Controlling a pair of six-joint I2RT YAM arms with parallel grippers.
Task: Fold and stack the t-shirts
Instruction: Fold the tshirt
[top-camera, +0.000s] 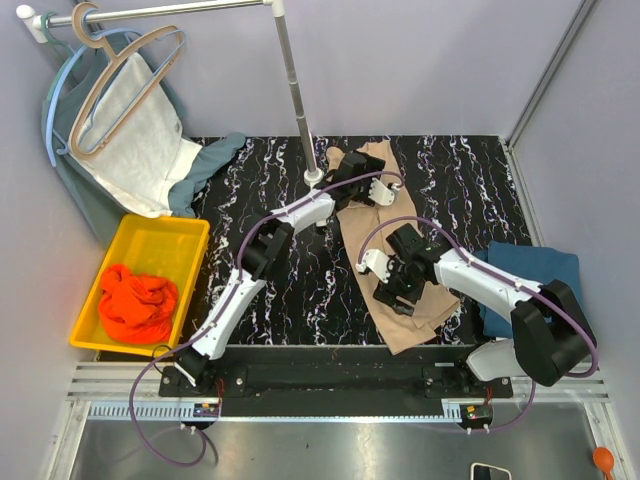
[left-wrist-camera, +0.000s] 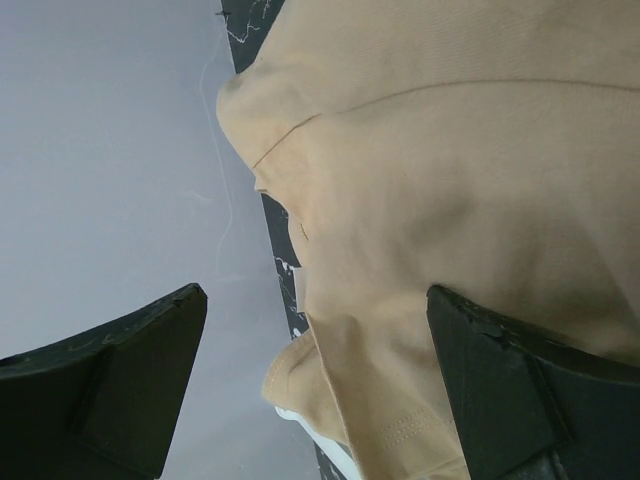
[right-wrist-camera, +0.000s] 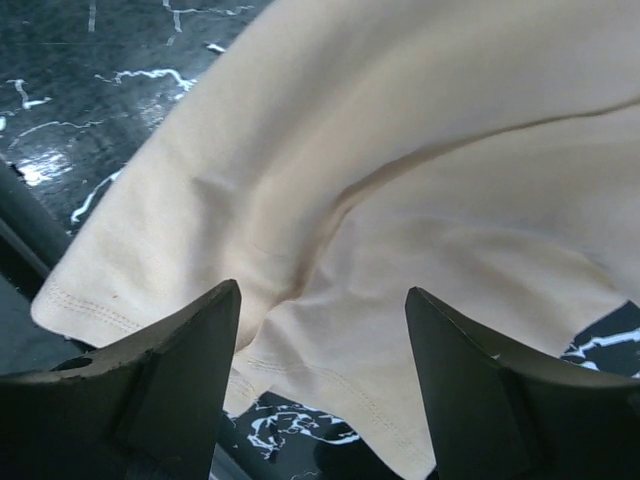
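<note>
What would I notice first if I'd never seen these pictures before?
Probably the bright orange-red t-shirt, bunched up in the yellow bin beside the table on the left. Next comes the beige t-shirt, lying along the middle of the black marbled table. The left gripper is open over its far end and the right gripper is open over its near part.

Saw soft, matt cotton in the beige t-shirt (left-wrist-camera: 450, 180). Noted a glossy marbled black table (top-camera: 300, 285), smooth yellow plastic bin (top-camera: 150, 240), metal pole (top-camera: 292, 80).

no readable text, no labels, brands or numbers
</note>
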